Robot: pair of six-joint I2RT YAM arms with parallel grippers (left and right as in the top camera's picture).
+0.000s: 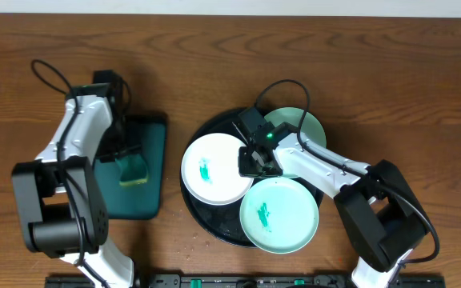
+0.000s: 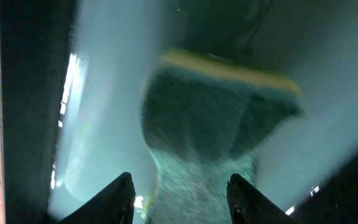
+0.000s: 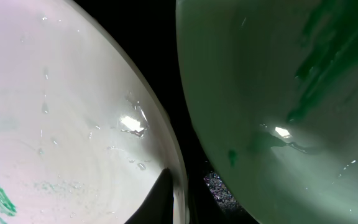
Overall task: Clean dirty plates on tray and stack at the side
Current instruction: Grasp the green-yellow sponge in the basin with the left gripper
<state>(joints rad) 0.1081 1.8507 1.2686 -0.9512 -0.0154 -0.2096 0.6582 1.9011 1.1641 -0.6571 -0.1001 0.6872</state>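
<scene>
The black tray (image 1: 214,222) holds three plates. The white plate (image 1: 210,168) lies at its left with a green smear. One mint plate (image 1: 278,214) with a smear lies at the front and another mint plate (image 1: 304,128) at the back. My right gripper (image 1: 256,162) sits at the white plate's right rim. In the right wrist view one finger lies on the white plate (image 3: 61,124) just inside its rim, and the jaws (image 3: 182,199) pinch that rim beside a smeared mint plate (image 3: 278,93). My left gripper (image 1: 126,156) is part open over a green sponge (image 2: 216,124).
The sponge (image 1: 133,170) lies in a rectangular dark-teal tray (image 1: 146,200) left of the black tray. Both lie on a wooden table (image 1: 390,64). Both arm bases stand at the table's front edge. A black cable loops above the right arm.
</scene>
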